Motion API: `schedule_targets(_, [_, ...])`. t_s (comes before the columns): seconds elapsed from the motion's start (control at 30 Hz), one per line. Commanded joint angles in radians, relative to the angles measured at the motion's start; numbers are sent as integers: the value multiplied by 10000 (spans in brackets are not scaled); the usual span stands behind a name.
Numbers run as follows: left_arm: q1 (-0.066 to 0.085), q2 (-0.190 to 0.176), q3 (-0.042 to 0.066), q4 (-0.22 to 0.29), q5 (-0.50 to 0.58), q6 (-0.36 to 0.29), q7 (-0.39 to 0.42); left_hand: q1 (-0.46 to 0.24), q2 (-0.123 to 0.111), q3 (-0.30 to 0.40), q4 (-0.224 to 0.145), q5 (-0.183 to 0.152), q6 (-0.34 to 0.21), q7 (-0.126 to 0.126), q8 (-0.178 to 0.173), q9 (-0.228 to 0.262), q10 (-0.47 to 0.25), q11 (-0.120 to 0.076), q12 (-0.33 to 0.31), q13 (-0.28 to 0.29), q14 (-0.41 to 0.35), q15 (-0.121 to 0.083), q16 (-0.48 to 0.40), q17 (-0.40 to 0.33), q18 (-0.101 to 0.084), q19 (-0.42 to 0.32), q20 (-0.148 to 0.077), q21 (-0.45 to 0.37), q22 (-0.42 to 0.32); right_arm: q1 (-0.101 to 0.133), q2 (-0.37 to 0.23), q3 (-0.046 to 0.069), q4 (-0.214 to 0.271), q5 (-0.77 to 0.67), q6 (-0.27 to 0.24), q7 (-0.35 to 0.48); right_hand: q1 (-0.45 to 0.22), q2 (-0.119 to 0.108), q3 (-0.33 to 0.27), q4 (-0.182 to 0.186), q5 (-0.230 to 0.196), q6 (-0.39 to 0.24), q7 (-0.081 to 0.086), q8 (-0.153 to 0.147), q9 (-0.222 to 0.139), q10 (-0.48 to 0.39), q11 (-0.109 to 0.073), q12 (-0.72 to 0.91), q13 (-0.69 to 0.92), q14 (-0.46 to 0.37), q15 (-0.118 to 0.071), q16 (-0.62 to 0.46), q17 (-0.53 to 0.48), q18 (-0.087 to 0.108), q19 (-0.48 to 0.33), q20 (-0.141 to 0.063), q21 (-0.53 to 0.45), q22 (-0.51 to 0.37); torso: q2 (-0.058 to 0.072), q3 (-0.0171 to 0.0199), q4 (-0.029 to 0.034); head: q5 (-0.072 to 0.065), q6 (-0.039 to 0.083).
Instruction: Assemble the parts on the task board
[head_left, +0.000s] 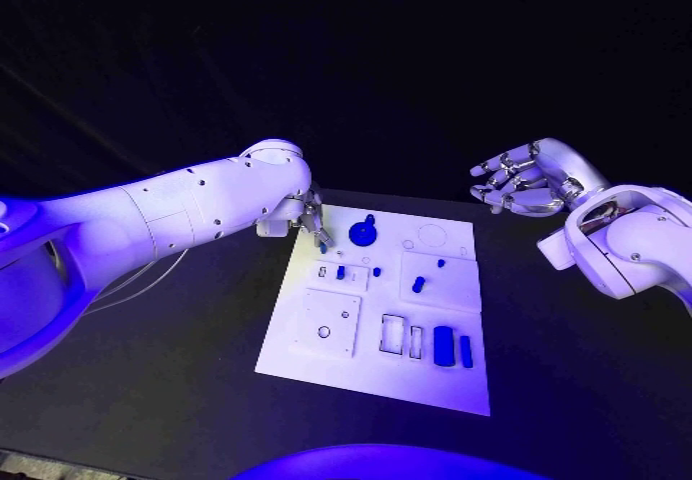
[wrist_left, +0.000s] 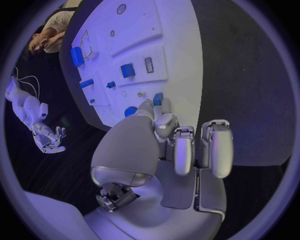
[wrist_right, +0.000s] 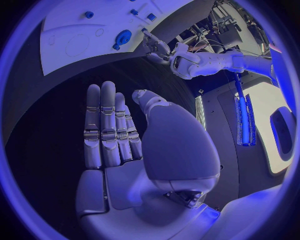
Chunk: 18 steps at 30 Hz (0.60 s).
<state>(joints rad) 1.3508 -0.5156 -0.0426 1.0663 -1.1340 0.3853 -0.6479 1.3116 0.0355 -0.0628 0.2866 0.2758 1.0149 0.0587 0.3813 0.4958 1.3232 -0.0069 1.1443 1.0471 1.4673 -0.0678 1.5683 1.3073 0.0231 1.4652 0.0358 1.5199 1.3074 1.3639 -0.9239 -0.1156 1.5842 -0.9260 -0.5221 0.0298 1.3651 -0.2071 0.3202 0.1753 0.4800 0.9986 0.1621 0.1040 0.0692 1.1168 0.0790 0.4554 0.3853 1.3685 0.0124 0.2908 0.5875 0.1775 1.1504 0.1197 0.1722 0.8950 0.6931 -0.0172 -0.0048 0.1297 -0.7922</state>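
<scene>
My left hand (head_left: 312, 222) hovers at the task board's (head_left: 332, 352) far-left edge, fingers (wrist_left: 164, 122) closed, grasping nothing, the round blue part (head_left: 362, 234) just beside them toward three o'clock, while my right hand (head_left: 519, 178), released, hangs well apart.

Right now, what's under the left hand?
The task board's far-left corner lies under the left hand, with a round blue part just beside its fingers. Whatever sits directly beneath the fingers is covered.

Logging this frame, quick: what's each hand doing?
Left hand: at the task board edge, grip cannot be told.
Right hand: open, holding nothing.
</scene>
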Motion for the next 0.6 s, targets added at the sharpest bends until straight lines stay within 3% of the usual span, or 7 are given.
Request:
schedule_targets(0.03, [-1, 30, 5, -2, 78, 109, 13, 183, 3, 120, -12, 41, 75, -4, -69, 19, -8, -64, -42, -9, 1035, -10, 25, 2635, -52, 612, 39, -26, 2144, -6, 6, 1, 14, -138, 54, 86, -21, -42, -1, -53, 62, -78, 26, -26, -4, 41, 11, -37, -14, 81, -6, -55, 2, 42, 60, 21, -55, -13, 0, 2, -8, 12, -11])
schedule_targets(0.27, [-1, 33, 6, -19, 130, 120, 55, 982, 53, 803, -195, 88, 62, -52, -210, 51, -40, -117, -155, -62, 1035, -62, 25, 2635, -48, 602, 12, -37, 2139, -6, 3, 1, 13, -143, 50, 91, -21, -42, -1, -53, 62, -78, 26, -26, -4, 41, 11, -37, -14, 81, -6, -55, 2, 42, 60, 21, -55, -13, 0, 2, 0, 33, -32])
schedule_targets(0.43, [-1, 26, 6, -33, 310, 114, 92, 1779, -56, 1888, -454, 86, -30, -1, -378, 80, -124, -89, -379, -213, 1035, -52, 25, 2635, -42, 582, -5, -60, 2123, -6, -2, 1, 19, -143, 51, 92, -21, -42, -1, -53, 62, -78, 26, -26, -4, 41, 11, -37, -14, 81, -6, -55, 2, 42, 60, 21, -55, -13, 0, 4, 3, 29, -38])
schedule_targets(0.5, [-1, 23, 6, -40, 420, 107, 98, 1985, -186, 2457, -542, 88, -73, 54, -442, 108, -155, -53, -489, -291, 1035, -19, 25, 2635, -40, 575, 1, -67, 2119, -6, -5, 1, 20, -144, 51, 93, -21, -42, -1, -53, 62, -78, 26, -26, -4, 41, 11, -37, -14, 81, -6, -55, 2, 42, 60, 21, -55, -13, -7, 4, -2, 46, -33])
schedule_targets(0.6, [-1, 16, 5, -42, 507, 83, 107, 2079, -643, 3752, -679, 106, -69, 164, -505, 213, -170, 6, -652, -401, 1035, 63, 25, 2635, -38, 566, 40, -74, 2117, -6, -9, 1, 22, -144, 52, 93, -20, -38, 2, -55, 70, -78, 27, -25, -3, 41, 11, -39, -19, 83, -6, -63, 3, 42, 61, 21, -58, -16, -7, 4, 3, 60, -38])
